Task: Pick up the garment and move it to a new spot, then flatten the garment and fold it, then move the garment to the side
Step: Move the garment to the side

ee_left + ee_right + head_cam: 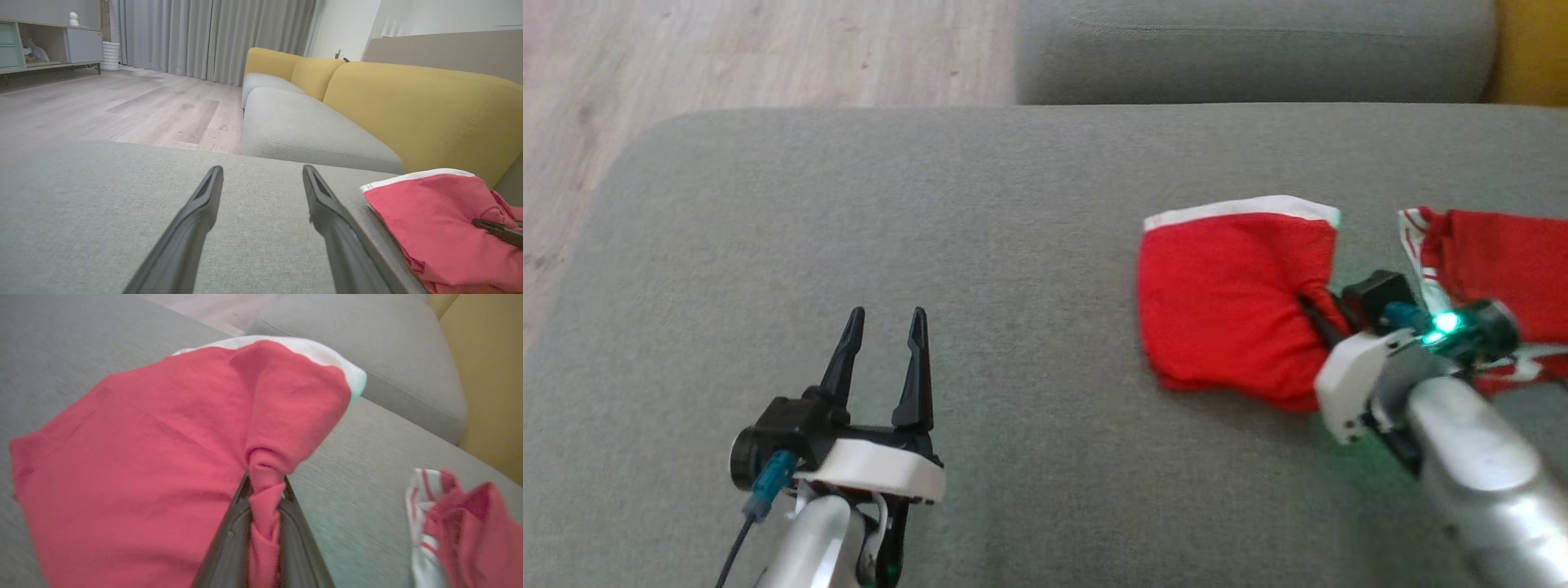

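Note:
The garment [1225, 294] is red cloth with a white band, lying bunched on the grey cushion [931, 229] at the right. My right gripper [1313, 309] is shut on a pinched fold at its right edge; the right wrist view has the red fabric [143, 449] gathered between the dark fingers [233, 535]. My left gripper [884, 327] stands open over bare cushion, well left of the garment. Its two fingers [196, 220] are spread apart in the left wrist view, with the garment [433, 220] off to their right.
A second red and white striped piece of cloth [1494, 269] lies at the far right, beside the held garment. Wooden floor [727, 57] lies beyond the cushion's left and far edges. A further grey seat [1250, 49] and yellow backrest [429, 106] sit behind.

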Motion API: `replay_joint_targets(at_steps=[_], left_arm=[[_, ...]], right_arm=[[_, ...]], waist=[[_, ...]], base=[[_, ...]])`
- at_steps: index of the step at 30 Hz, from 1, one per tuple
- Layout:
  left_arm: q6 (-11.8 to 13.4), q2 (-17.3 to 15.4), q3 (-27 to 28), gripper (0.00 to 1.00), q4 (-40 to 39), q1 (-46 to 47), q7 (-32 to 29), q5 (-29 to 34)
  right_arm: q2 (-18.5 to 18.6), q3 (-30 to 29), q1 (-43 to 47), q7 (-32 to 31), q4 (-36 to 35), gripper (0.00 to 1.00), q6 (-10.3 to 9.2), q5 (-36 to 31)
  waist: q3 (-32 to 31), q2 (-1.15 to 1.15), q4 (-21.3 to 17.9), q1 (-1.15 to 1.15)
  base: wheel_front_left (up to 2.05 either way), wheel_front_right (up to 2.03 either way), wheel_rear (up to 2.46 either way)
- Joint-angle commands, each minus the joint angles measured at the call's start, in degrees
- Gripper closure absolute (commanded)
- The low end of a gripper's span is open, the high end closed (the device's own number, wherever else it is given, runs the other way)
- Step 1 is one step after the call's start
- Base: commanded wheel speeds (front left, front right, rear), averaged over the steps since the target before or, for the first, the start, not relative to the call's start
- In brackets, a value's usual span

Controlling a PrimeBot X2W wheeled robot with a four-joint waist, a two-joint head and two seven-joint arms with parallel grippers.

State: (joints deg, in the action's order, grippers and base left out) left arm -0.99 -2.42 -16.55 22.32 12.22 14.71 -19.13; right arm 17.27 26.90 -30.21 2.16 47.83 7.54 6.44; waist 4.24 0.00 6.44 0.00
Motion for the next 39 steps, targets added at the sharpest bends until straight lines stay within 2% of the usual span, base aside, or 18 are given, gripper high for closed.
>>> replay_joint_targets(at_steps=[1, 3, 4, 8, 12, 16, 20, 24, 28, 34, 39], left_arm=[[0.2, -0.5, 2.1, 0.00, -1.9, 1.3, 0.3, 0.3], [0.3, -0.5, 2.2, 0.00, -2.2, 1.5, 0.3, 0.2], [0.3, -0.5, 2.2, 0.00, -2.2, 1.5, 0.3, 0.2], [0.2, -0.5, 2.0, 0.00, -2.7, 2.3, 0.3, 0.0], [0.0, -0.5, 1.8, 0.00, -3.0, 3.4, 0.3, -0.3], [-0.3, -0.5, 1.6, 0.00, -3.1, 4.7, 0.3, -0.5], [-0.4, -0.5, 1.4, 0.00, -3.2, 5.8, 0.3, -0.7], [-0.7, -0.5, 1.6, 0.00, -3.1, 6.6, 0.3, -0.5], [-1.0, -0.5, 2.0, 0.00, -3.1, 7.3, 0.3, -0.1], [-1.3, -0.5, 2.9, 0.00, -3.2, 7.5, 0.3, 0.5], [-1.4, -0.5, 3.2, 0.00, -3.4, 7.7, 0.3, 0.8]], right_arm=[[3.7, 2.9, -2.5, -1.3, -3.2, 1.00, -0.05, 1.8], [9.2, 6.7, -2.9, -3.6, -6.4, 1.00, -0.05, 4.5], [9.2, 6.7, -2.9, -3.6, -6.4, 1.00, -0.05, 4.5], [20.7, 12.3, -4.5, -7.5, -12.6, 1.00, -0.05, 9.7], [29.1, 14.2, -5.8, -10.7, -15.8, 1.00, -0.05, 13.8], [35.6, 14.8, -7.4, -11.9, -16.1, 1.00, -0.05, 14.2], [40.0, 15.1, -8.4, -12.6, -13.8, 1.00, -0.05, 13.3], [42.6, 15.2, -9.0, -13.4, -10.7, 1.00, -0.05, 11.7], [43.4, 15.0, -9.3, -13.9, -7.7, 1.00, -0.05, 9.3], [42.4, 12.4, -9.4, -15.7, -2.9, 1.00, -0.05, 5.4], [40.2, 8.8, -9.0, -15.5, -1.1, 1.00, -0.05, 3.0]], waist=[[0.0, 0.00, -0.9, 0.00], [0.6, 0.00, -1.4, 0.00], [0.6, 0.00, -1.4, 0.00], [2.7, 0.00, -2.1, 0.00], [5.2, 0.00, -2.1, 0.00], [7.8, 0.00, -1.5, 0.00], [10.0, 0.00, -0.6, 0.00], [11.5, 0.00, 0.2, 0.00], [12.6, 0.00, 0.8, 0.00], [13.6, 0.00, 1.2, 0.00], [14.5, 0.00, 1.2, 0.00]], base=[[0.00, 0.00, 0.00], [0.00, 0.00, 0.00], [0.00, 0.00, 0.00], [0.00, 0.00, 0.00], [0.00, 0.00, 0.00], [0.00, 0.00, 0.00], [0.00, 0.00, 0.00], [0.00, 0.00, 0.00], [0.00, 0.00, 0.00], [0.00, 0.00, 0.00], [0.00, 0.00, 0.00]])
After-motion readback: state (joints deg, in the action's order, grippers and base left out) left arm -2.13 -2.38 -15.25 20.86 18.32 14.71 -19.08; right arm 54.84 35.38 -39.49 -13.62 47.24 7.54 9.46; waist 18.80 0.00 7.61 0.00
